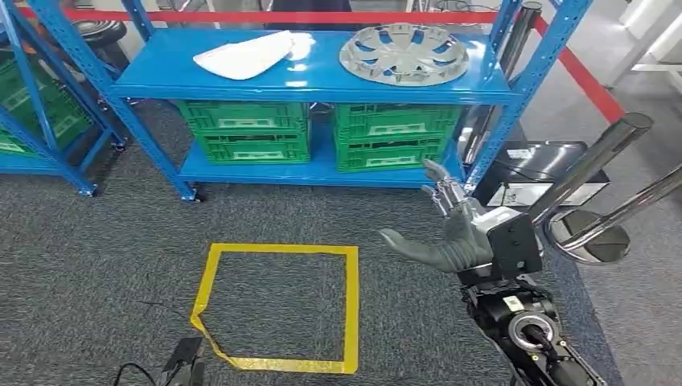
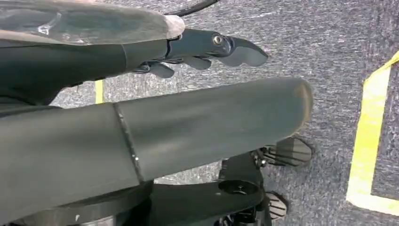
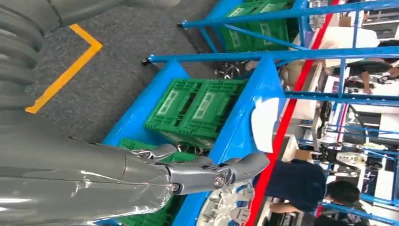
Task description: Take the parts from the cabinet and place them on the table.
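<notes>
On the blue cabinet's [image 1: 306, 80] top shelf lie a white curved panel [image 1: 245, 56] and a silver wheel cover [image 1: 404, 54]. My right hand [image 1: 450, 233] is raised in front of the cabinet's lower right corner, fingers spread, holding nothing, well below both parts. In the right wrist view the right hand [image 3: 197, 174] reaches toward the shelf edge, with the white panel [image 3: 263, 122] and the wheel cover [image 3: 230, 207] beyond it. My left hand [image 2: 207, 47] hangs over the grey carpet with its fingers stretched out and nothing in it.
Green crates [image 1: 322, 133] fill the lower shelf. A yellow tape square [image 1: 281, 305] marks the carpet in front. Chrome tubes [image 1: 595, 161] and a black box [image 1: 531, 169] stand at the right. A second blue rack [image 1: 40, 121] is at the left. A person [image 3: 306, 183] stands behind the cabinet.
</notes>
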Motion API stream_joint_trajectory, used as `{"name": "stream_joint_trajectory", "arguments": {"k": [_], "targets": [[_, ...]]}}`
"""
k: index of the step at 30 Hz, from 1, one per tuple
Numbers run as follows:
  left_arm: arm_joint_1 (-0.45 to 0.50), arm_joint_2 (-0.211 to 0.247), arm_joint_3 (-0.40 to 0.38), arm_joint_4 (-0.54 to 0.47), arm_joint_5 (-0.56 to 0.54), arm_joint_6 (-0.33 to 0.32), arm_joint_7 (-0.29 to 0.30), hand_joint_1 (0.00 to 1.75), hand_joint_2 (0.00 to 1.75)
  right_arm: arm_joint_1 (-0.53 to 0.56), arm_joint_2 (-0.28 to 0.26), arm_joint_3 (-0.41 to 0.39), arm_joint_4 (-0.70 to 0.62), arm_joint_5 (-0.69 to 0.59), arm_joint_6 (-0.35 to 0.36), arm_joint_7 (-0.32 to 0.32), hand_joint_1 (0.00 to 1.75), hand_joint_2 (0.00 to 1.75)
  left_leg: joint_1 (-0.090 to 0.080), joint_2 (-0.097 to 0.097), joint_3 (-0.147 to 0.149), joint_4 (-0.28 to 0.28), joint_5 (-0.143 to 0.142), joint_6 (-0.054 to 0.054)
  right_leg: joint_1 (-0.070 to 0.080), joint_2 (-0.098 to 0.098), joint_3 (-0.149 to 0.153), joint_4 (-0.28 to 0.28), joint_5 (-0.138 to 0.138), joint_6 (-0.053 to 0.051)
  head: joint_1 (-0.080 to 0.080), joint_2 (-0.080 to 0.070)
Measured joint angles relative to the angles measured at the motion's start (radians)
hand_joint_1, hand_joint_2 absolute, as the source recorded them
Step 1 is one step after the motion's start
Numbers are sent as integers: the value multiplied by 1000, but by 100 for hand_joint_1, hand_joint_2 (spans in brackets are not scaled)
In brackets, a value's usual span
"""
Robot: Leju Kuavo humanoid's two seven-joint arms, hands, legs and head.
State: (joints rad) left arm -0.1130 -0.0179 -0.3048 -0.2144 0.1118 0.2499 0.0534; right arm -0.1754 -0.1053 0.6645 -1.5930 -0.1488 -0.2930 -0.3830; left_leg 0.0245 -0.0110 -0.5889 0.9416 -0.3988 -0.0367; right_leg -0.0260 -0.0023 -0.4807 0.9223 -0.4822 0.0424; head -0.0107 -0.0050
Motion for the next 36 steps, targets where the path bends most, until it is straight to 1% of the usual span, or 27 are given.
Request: {"name": "stream_joint_trajectory", "arguments": {"k": [3, 8, 11, 16, 20, 22, 27, 28, 29, 30, 31, 32, 33, 34, 35, 36], "targets": [[0, 0, 0, 0, 0, 0, 0, 0, 0, 0, 0, 0, 0, 0, 0, -2, 0, 175, 0, 0, 2, -1, 1, -1, 0, 0, 0, 3, 0, -1, 0, 0], [0, 2, -1, 0, 1, 0, 0, 0, 0, 1, 0, -2, 0, -16, -40, -9, 0, 175, 0, 0, 4, -3, 1, -1, 0, 0, -1, 6, -2, -3, 0, 0], [0, 3, -2, 0, 1, 0, 0, 0, 0, 3, 0, -3, 0, -24, -49, -12, 0, 175, 0, 1, 4, -4, 1, -1, 1, 0, -2, 7, -3, -4, 0, 0], [0, 4, -2, 0, 1, -1, 0, 0, 0, 8, 0, -3, 0, -24, -51, -13, 0, 175, 0, 1, 4, -4, 1, -2, 1, 0, -2, 8, -4, -5, 0, 0], [0, 7, -3, 0, 0, -7, 3, 0, 0, 11, 0, -4, 0, -24, -52, -15, 0, 175, -2, 0, 4, -1, -1, 0, -2, 0, -1, 6, -4, -3, 0, 0], [0, 9, -4, 0, 0, -10, 4, 0, 0, 13, 0, -4, 0, -24, -52, -15, 0, 175, -4, 0, 4, 1, -3, 3, -3, 0, 0, 6, -4, -1, 0, 0], [0, 13, -12, 0, -1, -16, 6, 0, 0, 13, 0, -4, -1, -24, -52, -15, 0, 175, -12, 0, 3, 4, -11, 15, -11, -1, 6, -2, -6, 12, 0, 0], [-1, 14, -12, 0, -1, -16, 6, 0, 0, 12, 0, -4, -2, -24, -52, -15, 0, 175, -9, 0, 9, -7, -8, 20, -10, -1, 10, -4, -8, 17, -2, 0], [0, 13, -12, 0, -1, -16, 8, 0, 0, 13, 0, -5, -4, -24, -52, -16, 0, 175, 0, 2, 21, -20, -4, 25, -14, -1, 10, 10, -17, 17, 2, 0], [0, 13, -12, 0, -1, -16, 8, 0, 0, 12, 0, -6, -4, -24, -52, -17, 0, 175, 0, 3, 29, -26, -4, 29, -11, 0, -15, 65, -51, 14, 6, 0], [-1, 14, -12, 0, -1, -16, 8, 0, 0, 12, 0, -7, -4, -24, -52, -16, 0, 175, 0, 4, 30, -26, -5, 31, -9, 1, -59, 155, -95, 14, 10, 0], [-2, 13, -13, 0, -1, -16, 8, 0, 0, 16, 0, -8, -4, -24, -52, -15, 0, 175, -2, 4, 31, -26, -7, 33, -9, 2, -111, 252, -134, 15, 13, 0], [-2, 13, -13, 0, -1, -16, 8, 0, 0, 20, 0, -8, -4, -24, -52, -15, 0, 175, -3, 4, 32, -26, -8, 34, -9, 2, -153, 326, -156, 15, 13, 0], [-1, 12, -13, 0, -1, -16, 10, 0, 0, 22, 0, -8, -4, -24, -52, -14, 0, 175, -3, 3, 33, -25, -9, 33, -9, 2, -175, 356, -152, 15, 13, 0], [-1, 12, -13, 0, -1, -16, 10, 0, 0, 23, 0, -8, -4, -24, -52, -14, 0, 175, -3, 0, 36, -25, -12, 31, -10, 1, -170, 330, -120, 14, 13, 0], [0, 12, -13, 0, -1, -16, 10, 0, 0, 23, 0, -8, -4, -24, -52, -14, 0, 175, -1, -3, 41, -23, -15, 27, -10, 1, -141, 257, -69, 12, 15, 0]]}}
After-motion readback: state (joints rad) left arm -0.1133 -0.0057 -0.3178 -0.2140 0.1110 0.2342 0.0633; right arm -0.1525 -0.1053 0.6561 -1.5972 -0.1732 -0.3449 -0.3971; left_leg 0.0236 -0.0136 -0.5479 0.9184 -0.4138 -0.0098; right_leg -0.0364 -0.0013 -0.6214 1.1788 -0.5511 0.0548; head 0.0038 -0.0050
